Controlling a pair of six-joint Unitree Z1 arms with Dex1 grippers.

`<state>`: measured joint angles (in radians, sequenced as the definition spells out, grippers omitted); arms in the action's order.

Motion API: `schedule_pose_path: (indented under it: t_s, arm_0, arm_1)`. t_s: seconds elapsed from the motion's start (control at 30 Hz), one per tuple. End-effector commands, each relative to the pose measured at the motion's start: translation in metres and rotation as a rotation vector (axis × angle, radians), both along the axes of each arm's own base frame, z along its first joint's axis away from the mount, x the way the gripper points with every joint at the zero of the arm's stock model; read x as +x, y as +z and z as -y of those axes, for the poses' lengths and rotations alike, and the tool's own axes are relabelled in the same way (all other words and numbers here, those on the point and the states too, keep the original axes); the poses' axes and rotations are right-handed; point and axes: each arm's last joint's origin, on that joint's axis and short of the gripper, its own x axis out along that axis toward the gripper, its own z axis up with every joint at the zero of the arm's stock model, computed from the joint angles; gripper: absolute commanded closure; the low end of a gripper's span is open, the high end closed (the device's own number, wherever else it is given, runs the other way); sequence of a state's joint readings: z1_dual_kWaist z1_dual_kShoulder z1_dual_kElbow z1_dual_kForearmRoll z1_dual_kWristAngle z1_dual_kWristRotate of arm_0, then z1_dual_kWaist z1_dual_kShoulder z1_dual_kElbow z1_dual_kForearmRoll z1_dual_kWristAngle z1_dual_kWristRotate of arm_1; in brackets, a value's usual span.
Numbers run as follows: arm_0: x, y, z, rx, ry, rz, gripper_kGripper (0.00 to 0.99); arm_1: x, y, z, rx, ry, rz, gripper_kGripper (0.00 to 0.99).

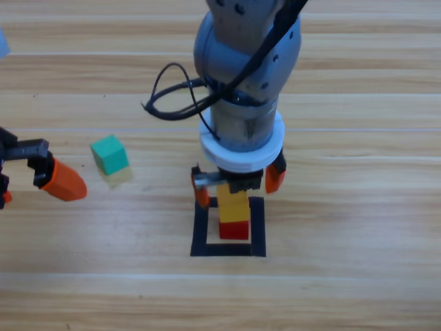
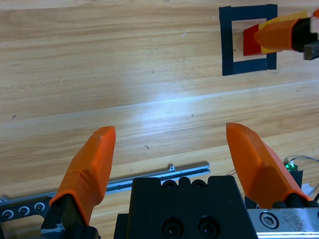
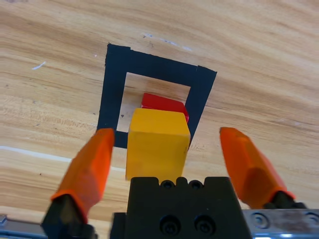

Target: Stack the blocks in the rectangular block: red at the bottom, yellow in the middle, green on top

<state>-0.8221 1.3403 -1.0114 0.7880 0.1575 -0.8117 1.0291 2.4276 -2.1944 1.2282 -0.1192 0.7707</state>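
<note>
At the table's left edge the left gripper (image 1: pixel 58 181) is being held still, well apart from everything else; its jaws are being kept wide with nothing but bare wood between them, as is being shown in the left wrist view (image 2: pixel 172 149). Just to the right of it, the green cube (image 1: pixel 109 154) is being left on a pale, wood-coloured block, near that gripper's tip but not touched by it, and well to the left of the tape outline.

Toward the table's middle, the rectangular block (image 1: pixel 229 248) of black tape is being occupied by the red cube (image 1: pixel 234 229), which is sitting on the bare wood inside the outline. The yellow cube (image 1: pixel 233 203) is being carried on top of the red one, roughly squared with it.

The right gripper (image 1: pixel 238 185) is being held straight above this stack, its arm coming down from the top edge. In the right wrist view the yellow cube (image 3: pixel 157 144) is being framed between the two orange jaws, which are being spread wider than the cube, with a clear gap on each side, so the cube is not being touched by either. The red cube (image 3: pixel 164 105) is being glimpsed just beyond it, inside the tape outline (image 3: pixel 112 94).
</note>
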Motion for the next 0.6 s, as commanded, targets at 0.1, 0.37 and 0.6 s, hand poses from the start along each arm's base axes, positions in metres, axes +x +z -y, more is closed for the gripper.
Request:
schedule_pose_path:
  t_s: [0.1,0.37,0.6]
  arm_0:
    - [0.009,-0.009,-0.001,0.015,0.016,-0.015,0.047]
    - [0.073,-0.029,-0.008,-0.045,0.16,-0.034,0.06]
    - [0.18,-0.078,0.026,0.018,0.306,-0.16,0.059]
  arm_1:
    - [-0.075,0.137,0.036,0.176,0.071,0.219,0.0]
    - [-0.117,0.135,0.159,0.497,0.106,0.33,0.0]
    - [-0.116,0.12,0.186,0.472,0.069,0.297,0.0]
